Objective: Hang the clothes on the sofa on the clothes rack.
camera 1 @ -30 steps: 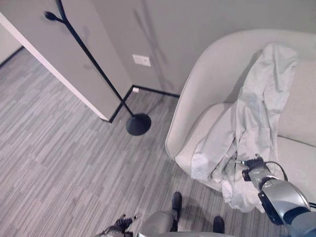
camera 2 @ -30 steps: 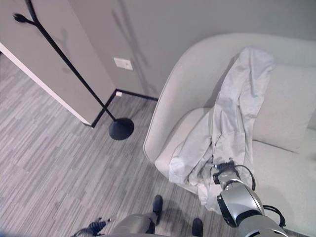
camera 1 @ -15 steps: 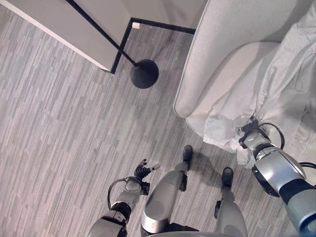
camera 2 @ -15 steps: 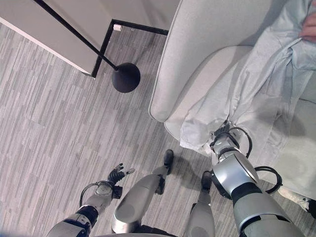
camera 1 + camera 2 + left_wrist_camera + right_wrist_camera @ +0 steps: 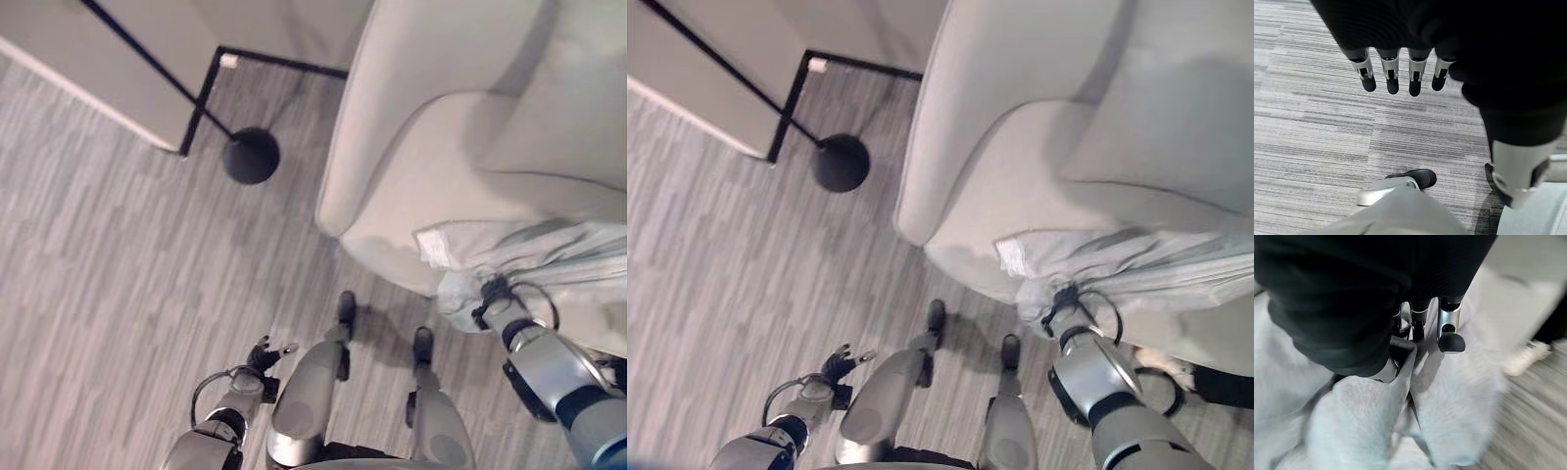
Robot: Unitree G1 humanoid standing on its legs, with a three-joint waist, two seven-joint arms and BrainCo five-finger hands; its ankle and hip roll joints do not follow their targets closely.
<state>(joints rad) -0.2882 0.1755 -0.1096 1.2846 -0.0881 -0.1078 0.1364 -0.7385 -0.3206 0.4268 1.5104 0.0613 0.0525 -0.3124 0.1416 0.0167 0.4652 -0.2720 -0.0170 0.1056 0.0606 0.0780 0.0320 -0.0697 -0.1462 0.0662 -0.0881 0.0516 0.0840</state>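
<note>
- Pale grey-white cloth, a soft shirt-like garment, lies bunched along the front edge of the light beige sofa; it looks light and floppy, best gathered by a thick fold.
- Right hand has its fingers curled into that cloth, arm reaching forward.
- Left hand hangs low over the grey striped floor, fingers straight, empty.
- Black metal clothes rack stands well apart by the wall.

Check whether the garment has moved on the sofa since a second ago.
Yes. The garment, then draped up the sofa backrest, is now off it, bunched along the seat's front edge, with the right hand shut on it.
</note>
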